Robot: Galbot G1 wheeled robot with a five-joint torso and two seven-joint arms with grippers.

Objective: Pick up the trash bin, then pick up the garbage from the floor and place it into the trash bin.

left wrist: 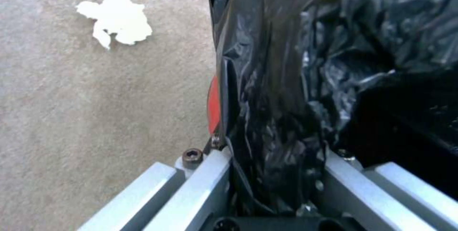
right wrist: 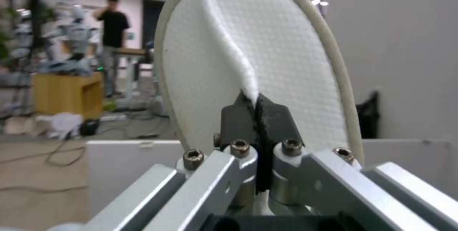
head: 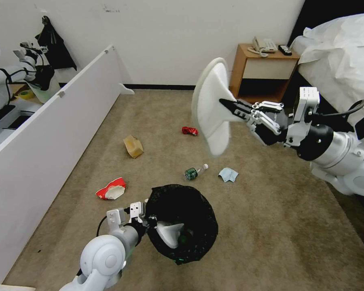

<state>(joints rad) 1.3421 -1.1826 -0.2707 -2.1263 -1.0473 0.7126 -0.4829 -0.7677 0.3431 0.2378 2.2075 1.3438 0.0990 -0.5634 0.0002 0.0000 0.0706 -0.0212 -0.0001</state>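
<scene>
Head view: white slipper pinched in right gripper, raised well beyond trash bin, rim clamped by left gripper. Slipper to be centred over opening before release.

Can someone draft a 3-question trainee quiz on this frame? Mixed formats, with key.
1. Multiple choice: the right gripper holds
A) a red can
B) a white slipper
C) a bottle
2. True or false: the left gripper is clamped on the rim of the trash bin.
3. Fill in: the crushed red can lies on the ____.

Key
1. B: the fingers pinch the slipper's upper, held up in the air.
2. True: the left wrist view shows the fingers either side of the bag-covered rim.
3. Carpet, beyond the bottle.
</scene>
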